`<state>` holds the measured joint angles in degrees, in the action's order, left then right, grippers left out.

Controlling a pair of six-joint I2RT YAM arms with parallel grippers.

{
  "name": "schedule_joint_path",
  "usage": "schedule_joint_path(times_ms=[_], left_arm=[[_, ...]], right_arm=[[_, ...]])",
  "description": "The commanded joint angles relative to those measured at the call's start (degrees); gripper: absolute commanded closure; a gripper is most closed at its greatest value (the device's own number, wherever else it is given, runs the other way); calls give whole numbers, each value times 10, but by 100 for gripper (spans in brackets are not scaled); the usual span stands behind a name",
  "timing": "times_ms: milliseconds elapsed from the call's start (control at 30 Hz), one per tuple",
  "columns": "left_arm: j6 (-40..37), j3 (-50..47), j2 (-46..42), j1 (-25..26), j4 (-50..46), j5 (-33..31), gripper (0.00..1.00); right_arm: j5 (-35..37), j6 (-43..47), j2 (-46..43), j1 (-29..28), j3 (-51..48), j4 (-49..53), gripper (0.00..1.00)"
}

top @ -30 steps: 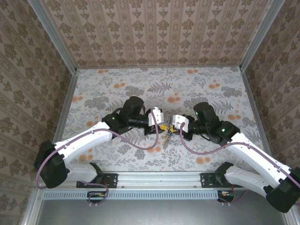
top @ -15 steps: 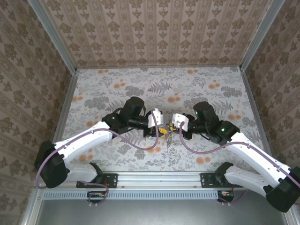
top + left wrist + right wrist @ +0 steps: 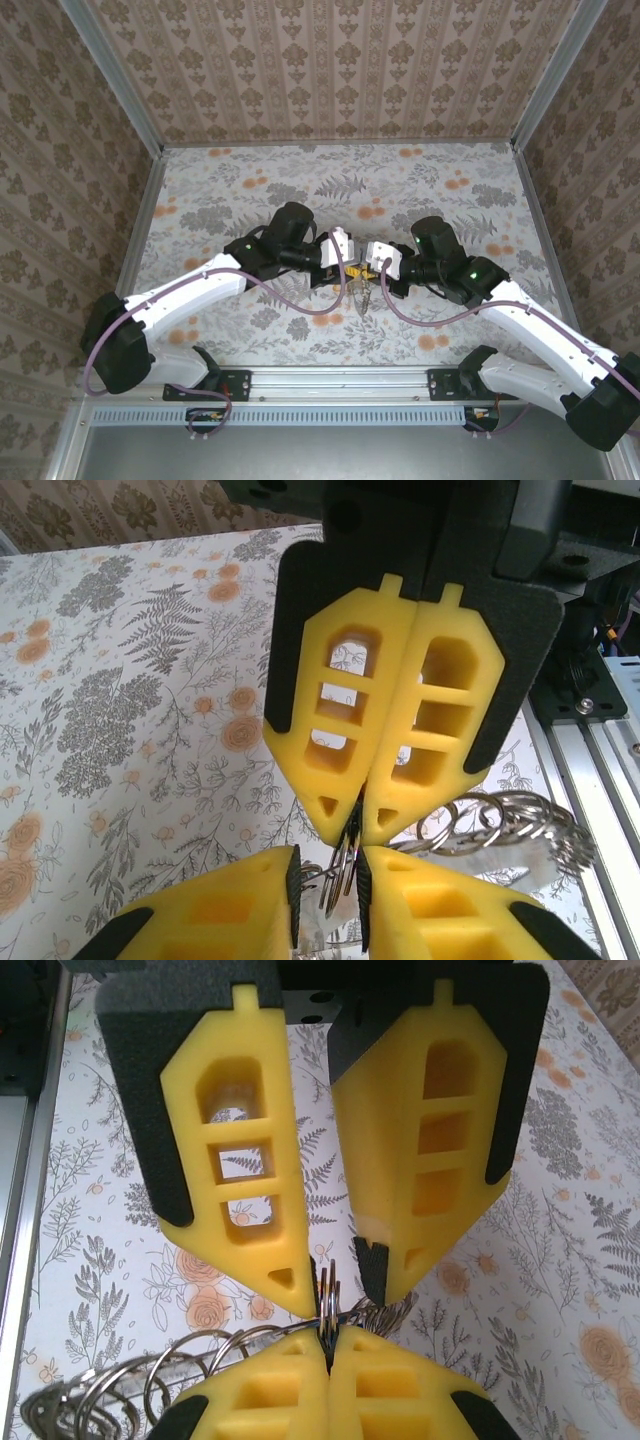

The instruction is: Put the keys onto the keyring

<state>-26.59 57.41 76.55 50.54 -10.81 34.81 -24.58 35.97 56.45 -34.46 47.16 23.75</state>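
Observation:
Both grippers meet tip to tip above the table's middle. My right gripper point(image 3: 368, 268) point(image 3: 328, 1332) is shut on the keyring point(image 3: 328, 1298), pinching a thin coiled metal ring edge-on. A chain of silvery rings point(image 3: 150, 1380) point(image 3: 500, 822) trails from it. My left gripper point(image 3: 346, 268) point(image 3: 326, 858) straddles the same ring point(image 3: 340, 880) with its jaws a little apart. The ring lies against one pad point(image 3: 364, 890), and the other pad stands clear of it. A small silvery bunch point(image 3: 362, 297) hangs below the grippers. I cannot make out the keys.
The floral tablecloth point(image 3: 250, 190) spreads all around the grippers. Patterned walls close in the back and both sides. An aluminium rail point(image 3: 590, 750) point(image 3: 20, 1160) runs along the near edge by the arm bases.
My left gripper has barely moved, and its jaws now stand narrower around the ring. The right gripper has stayed shut and barely moved.

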Motion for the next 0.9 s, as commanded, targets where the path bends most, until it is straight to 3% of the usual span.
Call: schedule_joint_path(times_ms=[0,400,533,867], left_arm=[[-10,15,0,2,-2,17,79],[-37,1,-16,2,-16,32,81],[-45,10,-13,0,-35,24,90],[-47,16,-11,1,-50,-25,77]], right_arm=[[-10,-9,4,-3,20,-24,100],[-32,-26,-5,-3,7,-71,100],[-35,-26,-6,-4,6,-70,100],[-33,-27,-5,-3,9,-68,100]])
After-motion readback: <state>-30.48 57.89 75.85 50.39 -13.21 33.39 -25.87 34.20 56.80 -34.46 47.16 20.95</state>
